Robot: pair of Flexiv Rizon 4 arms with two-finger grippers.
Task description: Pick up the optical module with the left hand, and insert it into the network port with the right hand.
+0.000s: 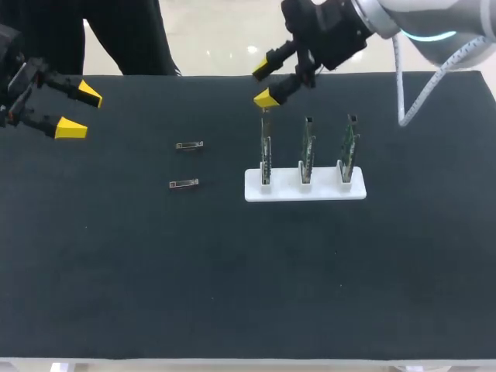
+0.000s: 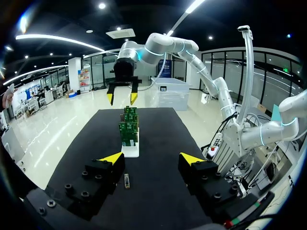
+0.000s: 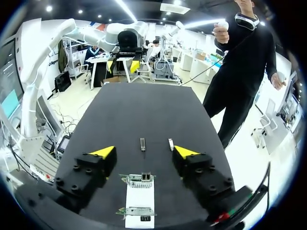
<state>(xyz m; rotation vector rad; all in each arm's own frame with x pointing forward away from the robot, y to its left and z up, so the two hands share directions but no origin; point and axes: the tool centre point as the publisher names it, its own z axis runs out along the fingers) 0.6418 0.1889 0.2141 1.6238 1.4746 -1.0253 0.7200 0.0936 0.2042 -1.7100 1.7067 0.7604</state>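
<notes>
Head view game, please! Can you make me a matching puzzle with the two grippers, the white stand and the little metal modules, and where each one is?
Things:
1. left gripper
2. right gripper
3. white stand
4. optical modules

Places:
A. holds three upright circuit boards
B. lying flat on the black table, apart from the stand
C. open and empty, by the table's left edge
D. open and empty, up by the stand's end board

Pairs: 1-C, 2-D, 3-A, 4-B.

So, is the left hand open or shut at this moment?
Open: the left hand has its yellow tips well apart and holds nothing.
</notes>
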